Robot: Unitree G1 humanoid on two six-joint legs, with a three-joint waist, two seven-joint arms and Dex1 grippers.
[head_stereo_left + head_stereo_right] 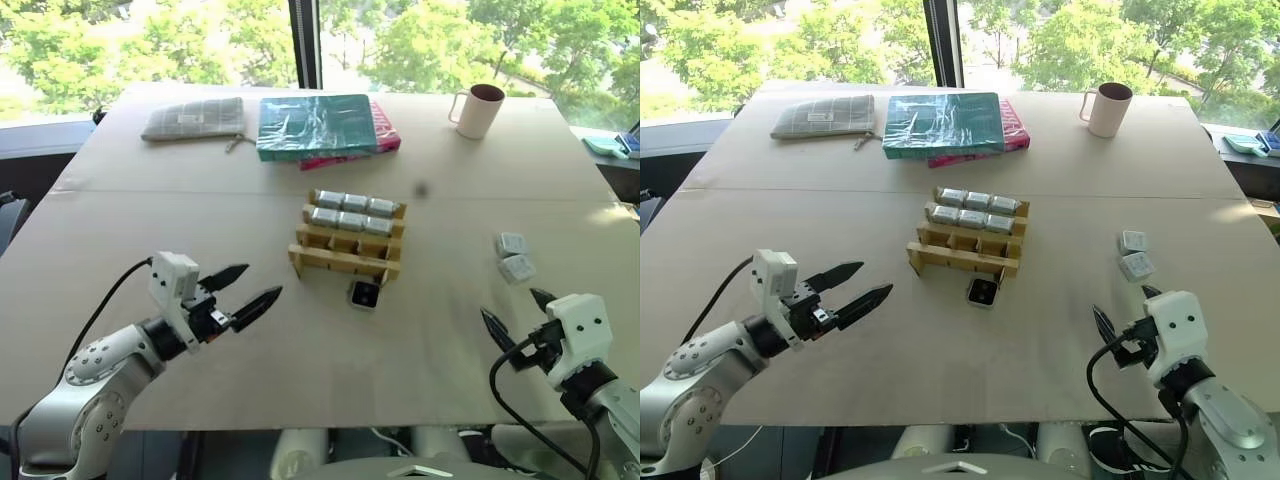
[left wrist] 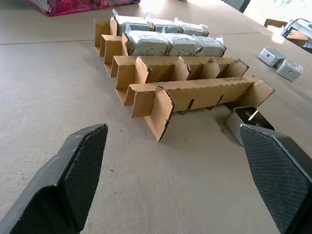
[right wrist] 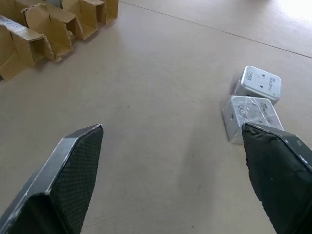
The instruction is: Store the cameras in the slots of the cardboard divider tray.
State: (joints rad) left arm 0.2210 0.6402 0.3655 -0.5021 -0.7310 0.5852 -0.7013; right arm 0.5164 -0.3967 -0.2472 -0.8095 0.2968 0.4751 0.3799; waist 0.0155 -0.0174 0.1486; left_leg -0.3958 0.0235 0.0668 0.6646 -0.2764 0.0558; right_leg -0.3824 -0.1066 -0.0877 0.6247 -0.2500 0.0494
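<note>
sunlit trees fill the window behind a broad tan table point(image 1: 200, 330). near its middle stands the cardboard divider tray point(image 1: 347, 248), its two far rows each holding three wrapped cameras point(image 1: 352, 210) and its near row bare. one camera point(image 1: 364, 294) lies lens-up against the tray's near edge; two more cameras point(image 1: 514, 257) lie touching toward the right edge. the left gripper point(image 1: 246, 288) and right gripper point(image 1: 518, 315) hover near the front edge, fingers spread, grasping nothing. a beige mug point(image 1: 477, 109), teal book point(image 1: 316, 124) and checked pouch point(image 1: 194, 118) line the far edge.

Tan tray point(image 1: 345, 262), silver cameras point(image 1: 352, 212), teal book point(image 1: 315, 124).
</note>
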